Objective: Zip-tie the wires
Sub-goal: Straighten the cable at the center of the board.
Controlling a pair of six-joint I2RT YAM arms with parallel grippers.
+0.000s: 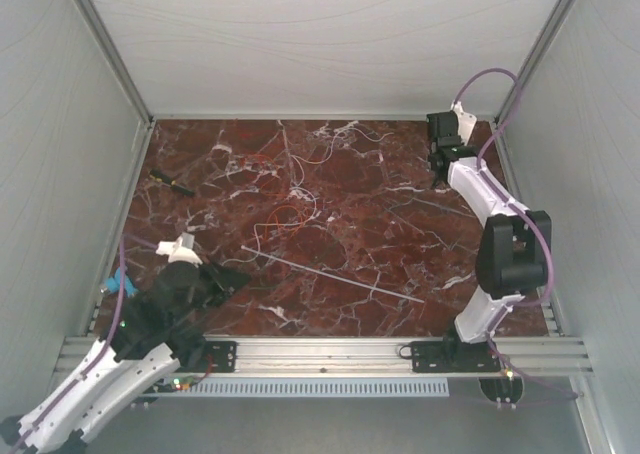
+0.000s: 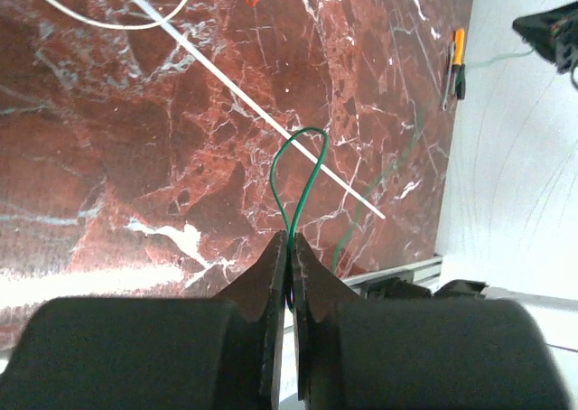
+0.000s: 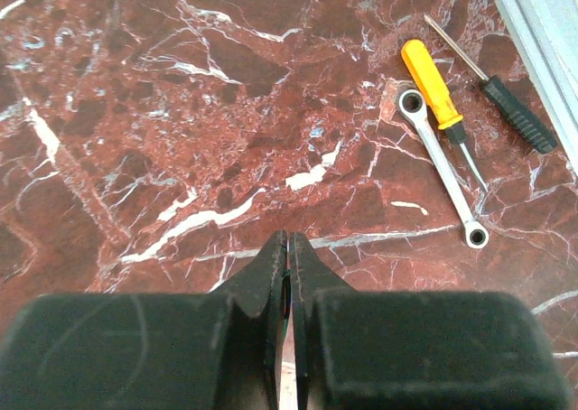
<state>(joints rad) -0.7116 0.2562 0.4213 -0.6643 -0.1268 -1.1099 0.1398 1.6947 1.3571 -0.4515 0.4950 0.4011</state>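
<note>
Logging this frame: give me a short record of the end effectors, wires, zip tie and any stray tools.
left end effector: shut, green wire loop at its tips
right end effector: shut, holding green wire
wires: loose on table, unbundled
zip tie: lying flat, not held
other: yellow screwdriver, wrench, black screwdriver by right end effector

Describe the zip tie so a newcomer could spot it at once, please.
On the red marble tabletop, look at its near half, around mid-width. The zip tie lies there; unlike the curly red-orange and white wires beyond it, it is one straight pale strip.
</note>
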